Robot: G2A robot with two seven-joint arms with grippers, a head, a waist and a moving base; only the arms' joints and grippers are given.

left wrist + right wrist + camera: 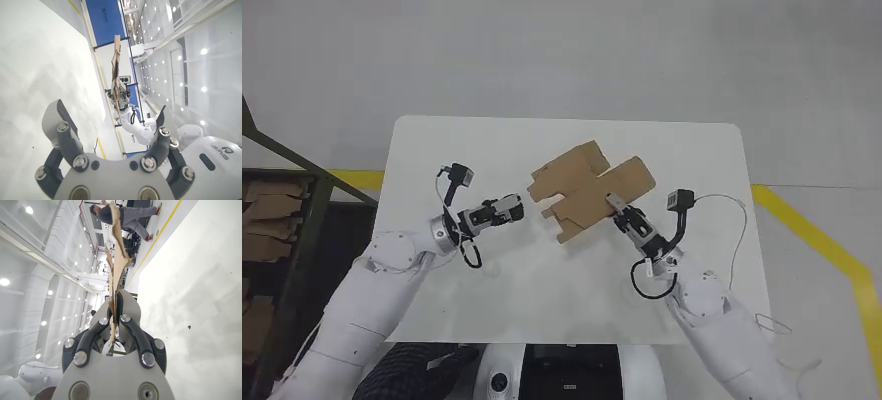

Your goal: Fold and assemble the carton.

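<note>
A: Found the carton [587,190] where?

B: Over the middle of the table [442,150], held clear of it, unfolded and flat. Pinched at its near edge by the right gripper [614,204], pressed together on the cardboard.

A: And the left gripper [519,208]?

B: Spread wide, holding nothing, just beside the carton's other side without touching.

A: Judged to handle how?

B: Light, most likely. Stiff across the panels and floppy at the creases, so bound to droop away from a single pinch. Easily dented or torn at the thin flaps. Best taken at a panel edge close to a crease, opposite the right gripper's hold, not by a loose flap.

A: Learned what from the wrist views?

B: Saw the sheet edge-on there, wavy and well off the table, which could not be made out from above. Got the flat outline, with its flaps and notches, from the top view instead.
</note>
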